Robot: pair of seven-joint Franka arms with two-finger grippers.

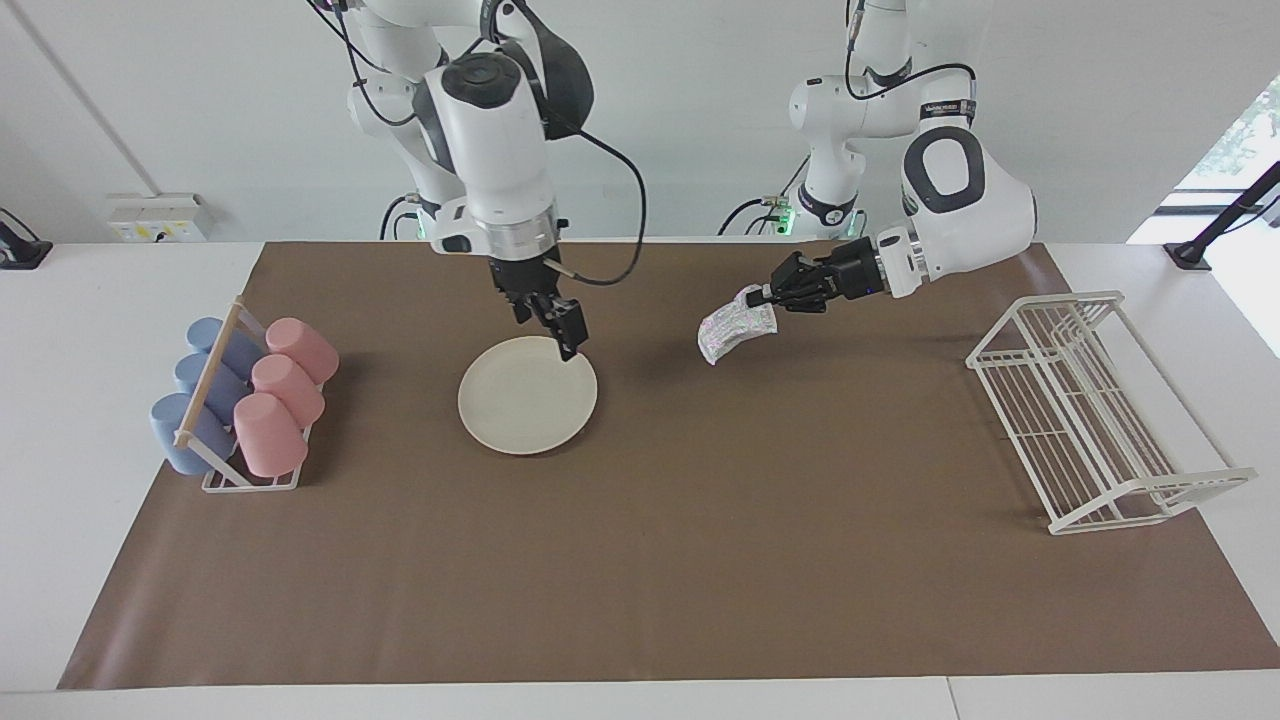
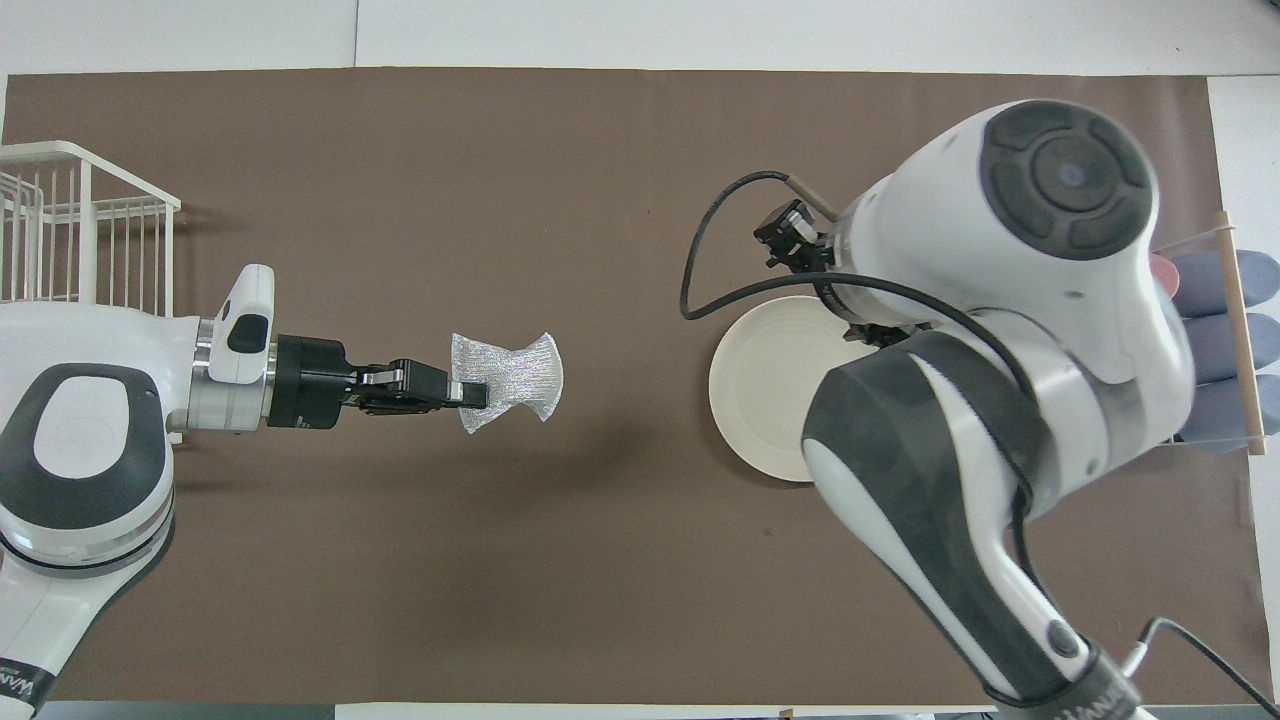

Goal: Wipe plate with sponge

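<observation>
1. Sponge (image 1: 734, 327): silvery mesh, wrinkled, iridescent shimmer.
2. Plate (image 1: 527, 394): cream, smooth, low sheen, looks ceramic.
3. Mat (image 1: 640, 560): brown, matt, paper-like, flat over white tabletop (image 1: 60, 400).
4. Rack (image 1: 1090, 412): white coated wire.
5. Cups (image 1: 270, 395): pink and blue, matt plastic look; wooden dowel (image 1: 207, 376) across them.
6. Arm shells: glossy white plastic.

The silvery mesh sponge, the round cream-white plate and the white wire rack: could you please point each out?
Silvery mesh sponge (image 2: 510, 385): overhead view, middle of its fanned part.
Round cream-white plate (image 1: 522, 402): facing view, centre of its bare face.
White wire rack (image 1: 1090, 430): facing view, its slatted floor.
</observation>
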